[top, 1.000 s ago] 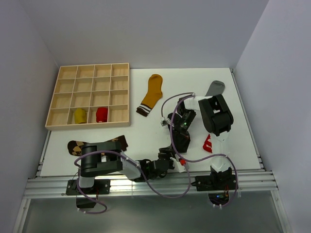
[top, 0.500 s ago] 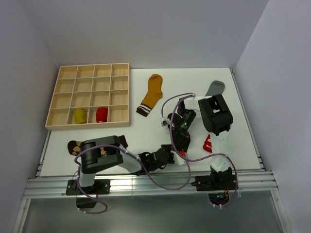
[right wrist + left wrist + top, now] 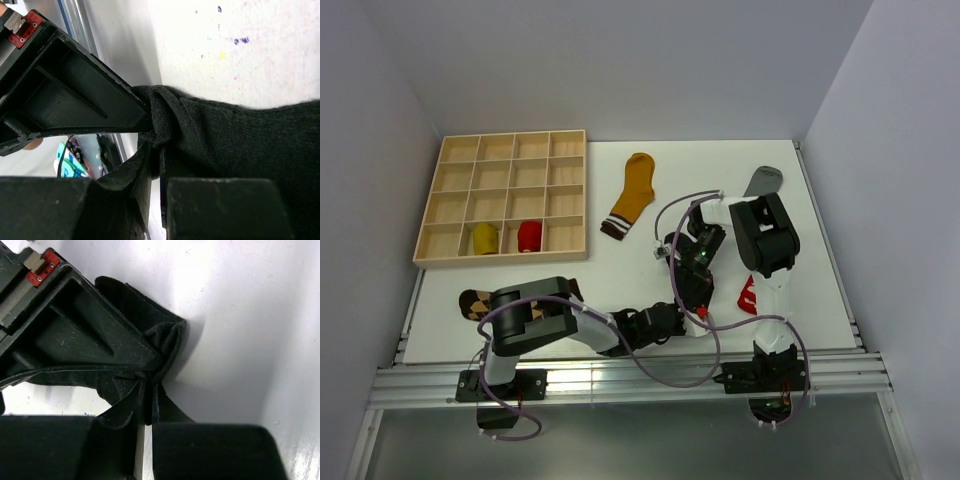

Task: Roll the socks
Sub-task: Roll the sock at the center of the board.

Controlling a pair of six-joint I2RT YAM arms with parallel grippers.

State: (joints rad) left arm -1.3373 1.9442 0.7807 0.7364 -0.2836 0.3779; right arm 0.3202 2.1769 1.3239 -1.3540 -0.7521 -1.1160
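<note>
Down front, the left gripper point(image 3: 145, 407) and right gripper point(image 3: 152, 165) were each clamped on a fold of the black sock point(image 3: 240, 145). Thin bites, both: a hard pull apart could slip the fabric free and spoil the roll. Farther back, the yellow sock point(image 3: 634, 192) lay flat.

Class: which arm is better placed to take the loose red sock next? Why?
Probably the right: the red sock lies beside that arm; the left gripper, pinching the black sock, would have to reach past the right gripper.

Left gripper point(image 3: 146, 390) low, jaws pinched shut; right gripper point(image 3: 154, 137) angled down, jaws clamped
</note>
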